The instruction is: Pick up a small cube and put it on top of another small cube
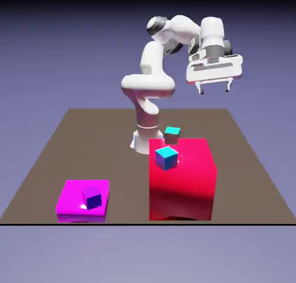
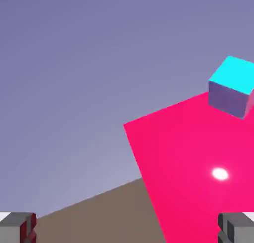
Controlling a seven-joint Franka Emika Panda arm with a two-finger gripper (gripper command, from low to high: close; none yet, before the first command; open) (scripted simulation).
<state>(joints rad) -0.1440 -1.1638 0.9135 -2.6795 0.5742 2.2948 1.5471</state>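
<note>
1. Gripper point(image 1: 214, 91) hung high in the exterior view, at about 1 o'clock from the red block point(image 1: 188, 186), its 2 fingers pointing down toward 6 o'clock.
2. Its jaws stood wide, with a broad gap and nothing held between them.
3. The arm point(image 1: 153, 62) rose from its base point(image 1: 144, 142) toward 12 o'clock, bent over at the top and reached toward 2 o'clock; the hand point(image 1: 214, 69) tilted slightly, its 3 o'clock end higher.
4. The purple-blue cube point(image 1: 92, 198) sat on the flat magenta block point(image 1: 67, 202), at about 9 o'clock from the red block.
5. No orange-and-yellow cube could be made out in the 2 views, so its place could not be told.
6. A bright cyan-and-blue cube point(image 1: 166, 158) lay toward 10 o'clock on the red block; a cyan-topped brownish cube point(image 1: 172, 135) overlapped its 12 o'clock edge.
7. In the hand view, the right edge cut off a cyan-topped cube point(image 2: 230, 85) between 2 and 3 o'clock, and the fingertips point(image 2: 20, 228) were cropped near 7 and 5 o'clock.
</note>
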